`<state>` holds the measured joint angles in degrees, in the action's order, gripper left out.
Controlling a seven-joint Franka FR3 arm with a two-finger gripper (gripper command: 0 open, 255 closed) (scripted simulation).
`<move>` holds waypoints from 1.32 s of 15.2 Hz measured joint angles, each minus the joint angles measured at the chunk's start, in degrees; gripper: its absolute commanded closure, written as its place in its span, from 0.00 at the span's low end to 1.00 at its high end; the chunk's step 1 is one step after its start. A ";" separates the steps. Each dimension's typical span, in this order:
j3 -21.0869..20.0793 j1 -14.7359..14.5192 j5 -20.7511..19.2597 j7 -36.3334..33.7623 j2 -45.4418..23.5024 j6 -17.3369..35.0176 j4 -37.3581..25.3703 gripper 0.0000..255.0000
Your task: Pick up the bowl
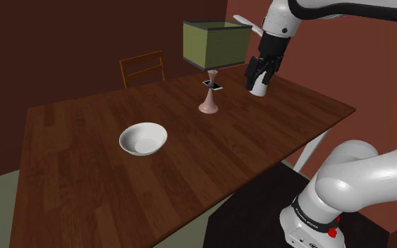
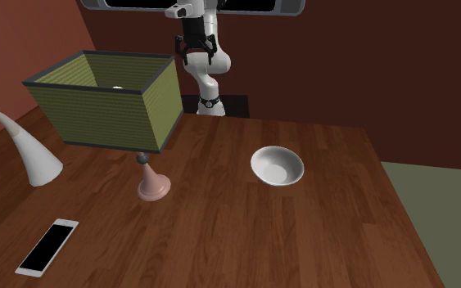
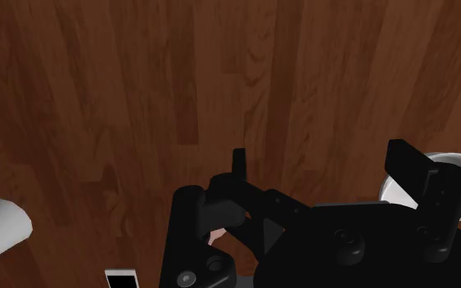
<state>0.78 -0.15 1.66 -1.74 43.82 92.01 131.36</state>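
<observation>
On the dark wooden worktop [image 1: 84, 190], the white bowl [image 1: 143, 138] is sitting upright near the middle, apart from a green-shaded lamp [image 1: 216, 44] and a phone [image 1: 213, 85] lying beyond it. Above the worktop's far side, the white arm [image 1: 288, 17] is holding its black jaws beside the lampshade, spread and pinching nothing, well apart from the bowl
</observation>
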 measured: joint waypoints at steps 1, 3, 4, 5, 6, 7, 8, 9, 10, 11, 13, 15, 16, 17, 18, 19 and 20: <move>0.00 0.00 0.00 0.00 0.00 0.00 0.00 0.00; 0.25 -0.33 0.88 0.17 -1.49 2.11 0.71 0.00; 0.36 -0.61 1.56 0.28 -2.78 3.82 1.19 0.00; 0.37 -0.96 2.38 0.25 -4.08 5.23 1.31 0.00; 0.52 -1.27 3.16 0.45 -5.59 7.01 1.62 0.00; 0.91 -1.50 3.82 0.91 -6.87 8.28 1.67 0.00; 0.80 -1.95 4.78 0.89 -8.05 10.05 2.29 0.00; 1.06 -2.27 5.59 1.35 -9.71 11.88 2.51 0.00; 1.09 -2.71 6.54 1.59 -11.25 13.71 2.82 0.00; 1.24 -3.13 7.49 1.98 -13.36 15.55 2.55 0.00; 1.20 -4.11 9.54 2.45 -16.48 18.48 2.33 0.00; 1.37 -5.01 11.64 3.42 -19.80 21.49 2.16 0.00; 1.54 -5.44 12.72 4.05 -21.82 22.82 1.51 0.00; 1.45 -5.98 13.88 4.33 -23.40 23.97 1.09 0.00; 1.49 -6.50 15.13 4.98 -25.94 25.50 0.11 0.00; 1.59 -6.91 16.32 5.72 -27.77 26.77 -0.31 0.00; 1.67 -7.30 17.52 6.47 -29.26 27.79 -0.67 0.00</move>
<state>2.45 -7.45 19.19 4.72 14.57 119.80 130.69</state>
